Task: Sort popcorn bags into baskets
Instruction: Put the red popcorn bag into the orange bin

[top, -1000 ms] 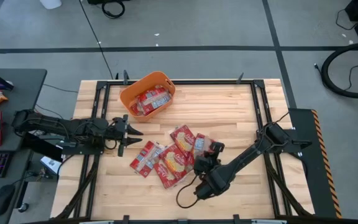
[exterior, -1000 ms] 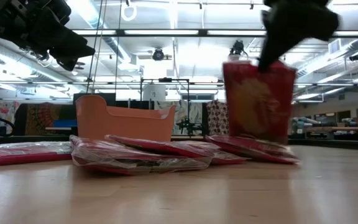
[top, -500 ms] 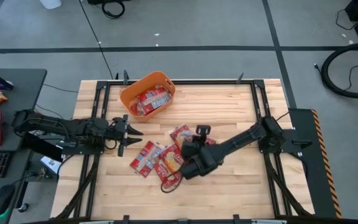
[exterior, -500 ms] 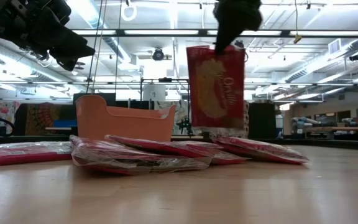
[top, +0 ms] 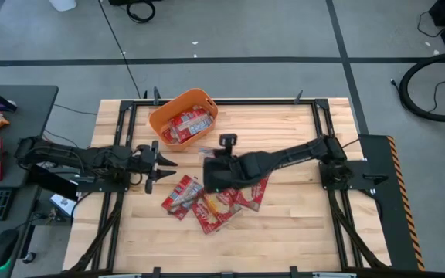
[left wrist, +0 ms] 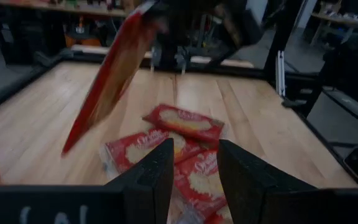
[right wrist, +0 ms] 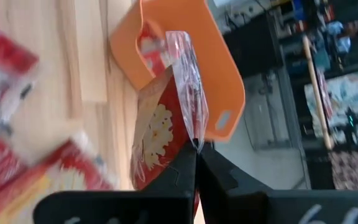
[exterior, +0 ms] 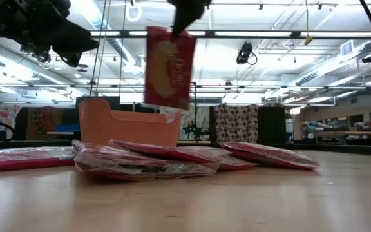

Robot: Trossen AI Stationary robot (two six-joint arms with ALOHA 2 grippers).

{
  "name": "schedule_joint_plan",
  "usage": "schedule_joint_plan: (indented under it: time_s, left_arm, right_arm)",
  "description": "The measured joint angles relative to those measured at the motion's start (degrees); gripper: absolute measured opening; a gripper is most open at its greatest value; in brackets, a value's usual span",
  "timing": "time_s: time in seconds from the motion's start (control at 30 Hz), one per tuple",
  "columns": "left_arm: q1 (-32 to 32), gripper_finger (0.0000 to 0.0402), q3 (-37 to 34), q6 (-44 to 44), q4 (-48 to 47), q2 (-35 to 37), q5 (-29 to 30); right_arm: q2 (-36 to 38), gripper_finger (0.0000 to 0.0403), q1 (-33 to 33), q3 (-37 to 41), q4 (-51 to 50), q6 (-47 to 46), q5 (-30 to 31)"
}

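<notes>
Popcorn bag (exterior: 169, 67) hanging from right hand (right wrist: 196, 144), pinched tight, near orange basket (top: 182, 117). Next: carry over basket, let go. Left hand (top: 154, 166) spread, waiting beside basket.

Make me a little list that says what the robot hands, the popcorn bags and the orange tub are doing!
right hand: shut on the held popcorn bag, which hangs in the air above the table
held popcorn bag's place: between the pile and the orange tub, not over the tub yet
left hand: open, waiting at the table's left side, holding nothing
orange tub: at the far left of the wooden table, with popcorn bags inside
pile of popcorn bags: lying flat on the table, overlapping
</notes>
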State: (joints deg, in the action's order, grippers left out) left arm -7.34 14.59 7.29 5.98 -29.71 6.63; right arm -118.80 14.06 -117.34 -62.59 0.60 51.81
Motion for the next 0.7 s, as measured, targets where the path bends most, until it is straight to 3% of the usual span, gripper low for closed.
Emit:
schedule_joint_plan:
  time_s: [0.33, 0.6, 0.7]
  left_arm:
    - [-3.39, 0.0128, 0.00, -0.58, -4.48, 7.60, -0.44]
    - [-7.24, 0.0128, 0.00, -3.41, -6.87, 13.14, 0.19]
    - [-7.91, 0.0128, 0.00, -3.50, -8.37, 14.03, 1.08]
  right_arm:
    - [0.00, 0.0011, -8.47, 0.00, 22.15, 18.80, -13.29]
    - [0.00, 0.0011, -15.03, 0.00, 34.04, 23.53, -24.13]
    - [0.00, 0.0011, -17.71, 0.00, 37.84, 23.55, -31.22]
